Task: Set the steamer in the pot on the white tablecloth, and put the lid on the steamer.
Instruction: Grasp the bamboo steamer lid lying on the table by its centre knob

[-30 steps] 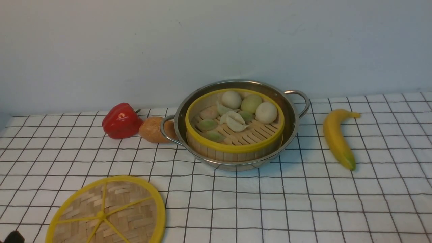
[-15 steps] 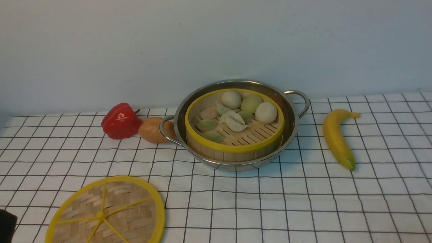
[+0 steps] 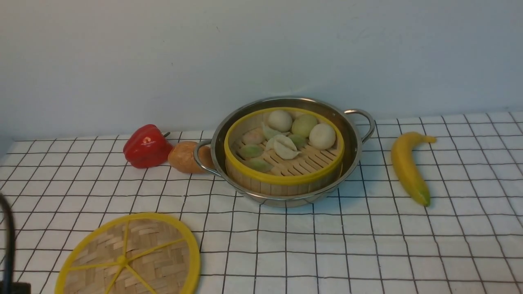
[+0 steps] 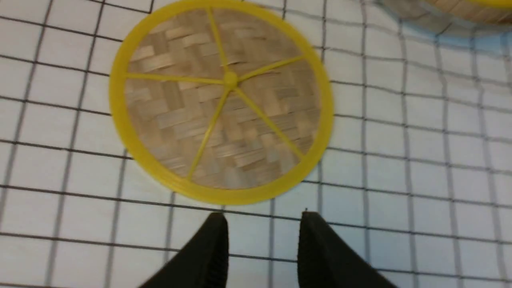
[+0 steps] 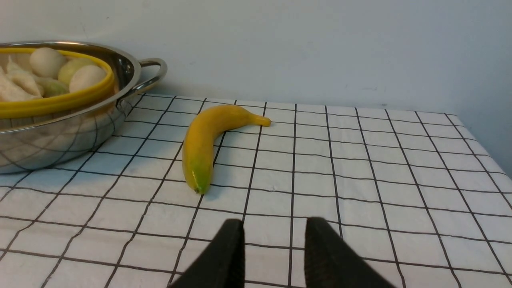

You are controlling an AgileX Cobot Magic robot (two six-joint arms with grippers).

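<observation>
The steamer (image 3: 284,157), a bamboo basket with yellow rim holding buns and dumplings, sits inside the steel pot (image 3: 351,159) on the white tablecloth (image 3: 347,245). The lid (image 3: 130,257), a flat woven disc with yellow rim and spokes, lies on the cloth at the front left; it also shows in the left wrist view (image 4: 222,100). My left gripper (image 4: 263,218) is open and empty above the cloth, just short of the lid's rim. My right gripper (image 5: 274,224) is open and empty over the cloth, near the banana. The pot also shows in the right wrist view (image 5: 68,132).
A red bell pepper (image 3: 146,146) and a brown potato-like item (image 3: 184,157) lie left of the pot. A banana (image 3: 408,167) lies right of it, also in the right wrist view (image 5: 208,140). A wall stands behind. A dark part of the left arm (image 3: 7,245) shows at the left edge.
The dark part of the left arm at the front view's lower left edge has risen higher into the picture. The pot, steamer and lid have not moved.
</observation>
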